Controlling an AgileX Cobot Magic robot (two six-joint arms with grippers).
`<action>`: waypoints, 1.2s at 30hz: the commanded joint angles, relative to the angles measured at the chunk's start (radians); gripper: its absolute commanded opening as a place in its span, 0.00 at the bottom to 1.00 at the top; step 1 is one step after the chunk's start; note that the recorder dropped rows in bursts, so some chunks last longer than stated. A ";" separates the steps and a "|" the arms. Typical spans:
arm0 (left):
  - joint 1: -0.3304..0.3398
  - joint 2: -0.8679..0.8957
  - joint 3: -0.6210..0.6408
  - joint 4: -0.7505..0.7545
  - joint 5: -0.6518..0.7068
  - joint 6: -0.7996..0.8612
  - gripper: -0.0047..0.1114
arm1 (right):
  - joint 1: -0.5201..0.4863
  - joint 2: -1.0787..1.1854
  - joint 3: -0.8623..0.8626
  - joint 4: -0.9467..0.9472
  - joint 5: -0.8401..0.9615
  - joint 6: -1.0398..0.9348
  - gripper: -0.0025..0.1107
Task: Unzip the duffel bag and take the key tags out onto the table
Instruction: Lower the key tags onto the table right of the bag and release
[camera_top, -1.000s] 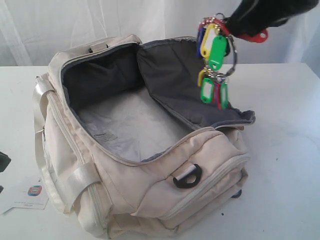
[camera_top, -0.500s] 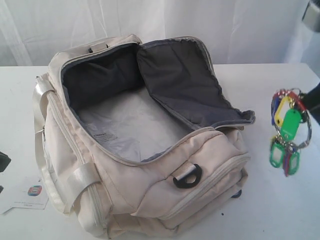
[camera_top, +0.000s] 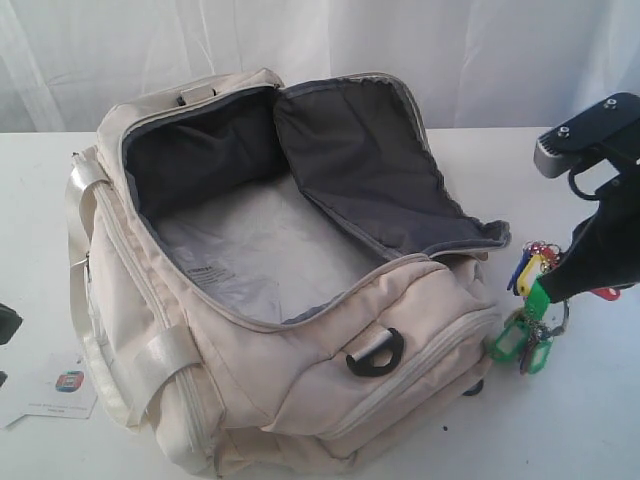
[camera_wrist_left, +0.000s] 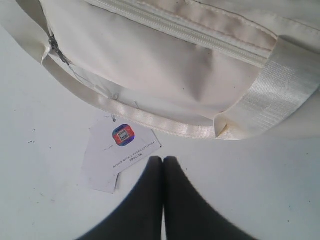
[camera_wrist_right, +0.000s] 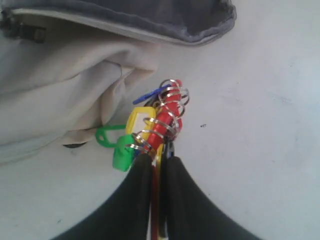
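Coloured plastic key tags (camera_top: 525, 322) hang at the frame's right edge, pinched in the right gripper (camera_wrist_right: 156, 161), low over the table (camera_top: 590, 430) beside the unzipped duffel bag (camera_top: 250, 340), seemingly for setting down. The left gripper (camera_wrist_left: 163, 161) rests closed and empty at lower left.

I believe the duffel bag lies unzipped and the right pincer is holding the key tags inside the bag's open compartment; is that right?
Not quite. The duffel bag is unzipped and the right pincer holds the key tags, but they hang outside the bag, beside its end over the table, as the exterior view shows.
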 joint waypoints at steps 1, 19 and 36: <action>-0.002 -0.009 0.004 -0.015 0.009 -0.010 0.04 | -0.006 0.080 0.005 -0.008 -0.102 0.022 0.02; -0.002 -0.009 0.004 -0.014 0.003 -0.010 0.04 | -0.006 0.335 0.005 -0.016 -0.225 0.120 0.04; -0.002 -0.009 0.004 -0.017 0.003 -0.010 0.04 | -0.006 0.204 -0.003 -0.014 -0.094 0.138 0.40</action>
